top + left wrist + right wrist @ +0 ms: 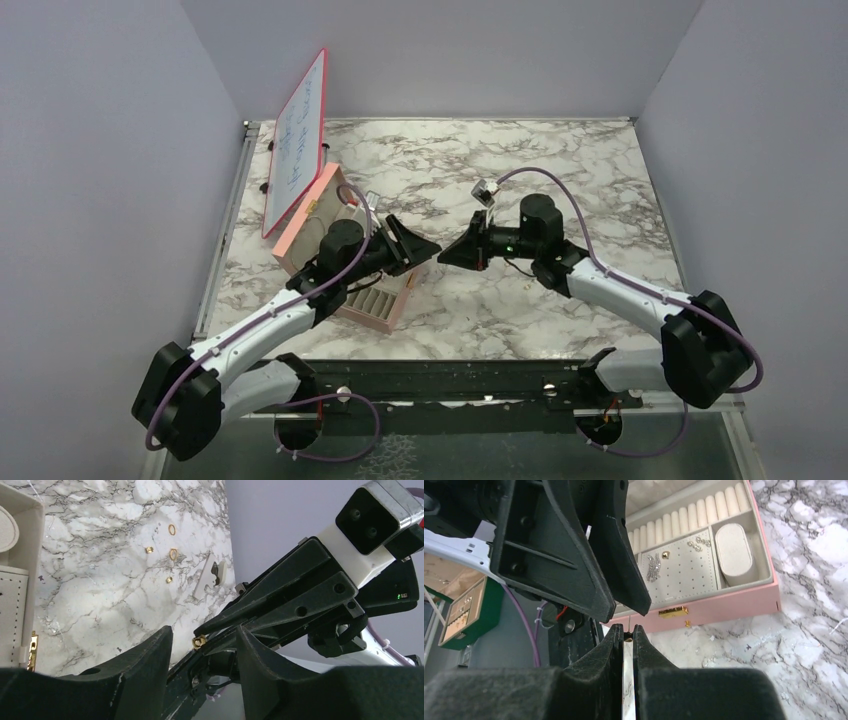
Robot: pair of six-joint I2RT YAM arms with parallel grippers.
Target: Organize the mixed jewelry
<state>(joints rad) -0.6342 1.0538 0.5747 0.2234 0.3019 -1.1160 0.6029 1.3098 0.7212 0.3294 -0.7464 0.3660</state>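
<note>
My right gripper (625,629) is shut on a tiny gold stud (627,638) at its fingertips. It holds the stud in the air between the open fingers of my left gripper (204,632), where the stud (199,641) shows again. The two grippers meet tip to tip in the top view, left (424,250) and right (444,256), beside the open pink box (308,215). Two gold rings (173,554) and two gold studs (148,549) lie loose on the marble. A silvery piece (653,567) and a gold stud (665,555) sit on the box's perforated pad.
The box's lid (296,140) stands upright at the back left. The box has ring rolls (684,517) and a beige cushion (734,550). A small white card (209,575) with a dark piece lies near the loose rings. Grey walls enclose the table.
</note>
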